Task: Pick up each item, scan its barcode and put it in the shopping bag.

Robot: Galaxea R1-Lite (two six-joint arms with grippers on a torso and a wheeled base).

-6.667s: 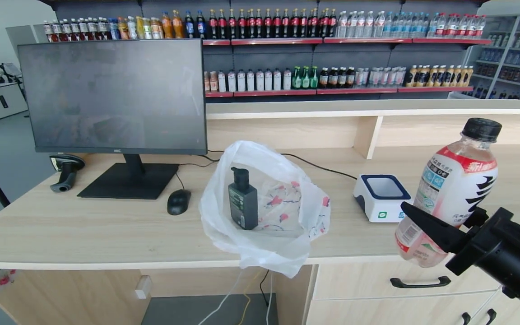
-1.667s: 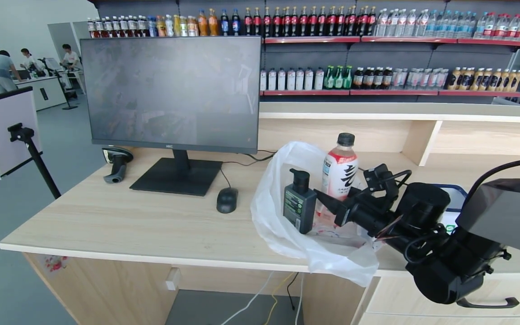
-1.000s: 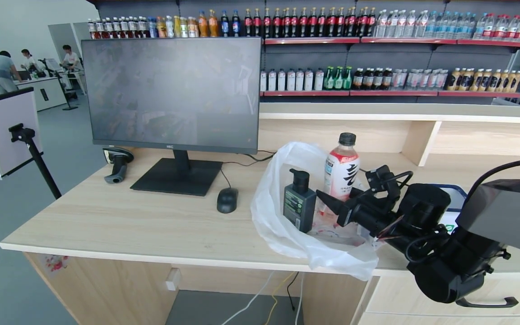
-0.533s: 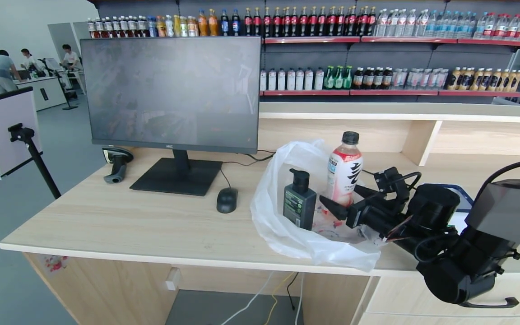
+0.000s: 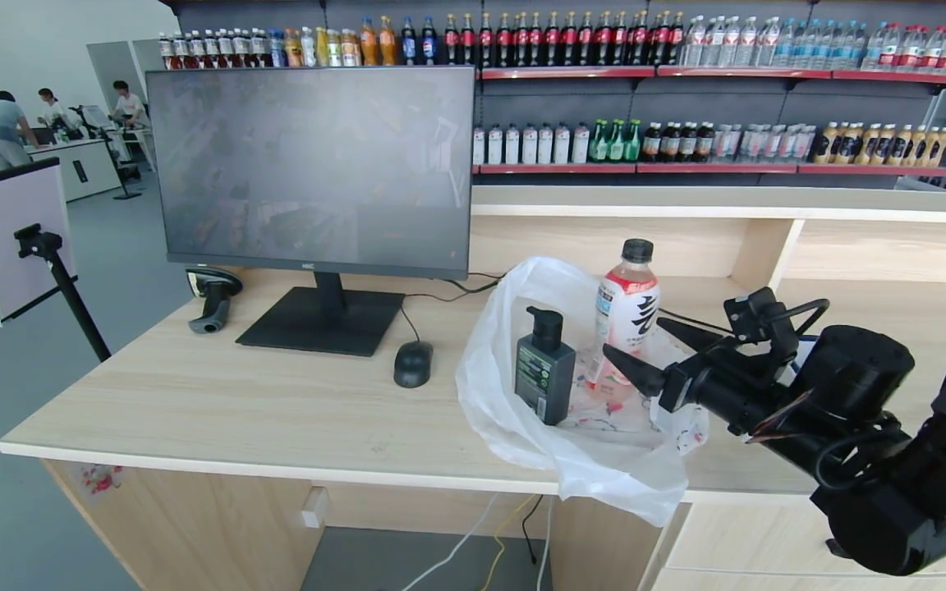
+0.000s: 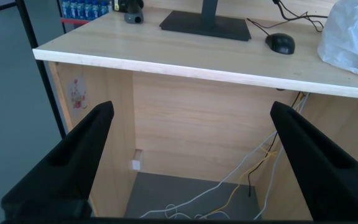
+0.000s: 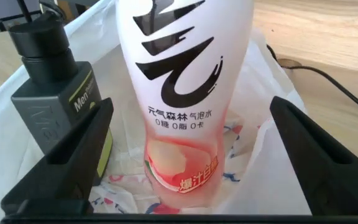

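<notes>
A pink drink bottle (image 5: pixel 627 300) with a black cap stands upright inside the white shopping bag (image 5: pixel 514 410), next to a dark pump bottle (image 5: pixel 544 371). My right gripper (image 5: pixel 631 335) is open just in front of the drink bottle, to its right, fingers apart and not touching it. The right wrist view shows the drink bottle (image 7: pixel 185 62) between and beyond the spread fingers of the right gripper (image 7: pixel 191 102), with the pump bottle (image 7: pixel 55 106) beside it on the bag (image 7: pixel 247 177). My left gripper (image 6: pixel 191 106) is open and holds nothing, low in front of the counter's edge (image 6: pixel 166 65).
On the counter stand a monitor (image 5: pixel 309 164), a black mouse (image 5: pixel 413 364) and a handheld scanner (image 5: pixel 212 297) at the far left. Cables hang under the counter (image 6: pixel 253 180). Shelves of drinks line the back wall (image 5: pixel 686 49).
The right gripper carried the drink bottle into the bag, set it down upright, opened and drew back to the right. The head camera has shifted since the oldest frame.
</notes>
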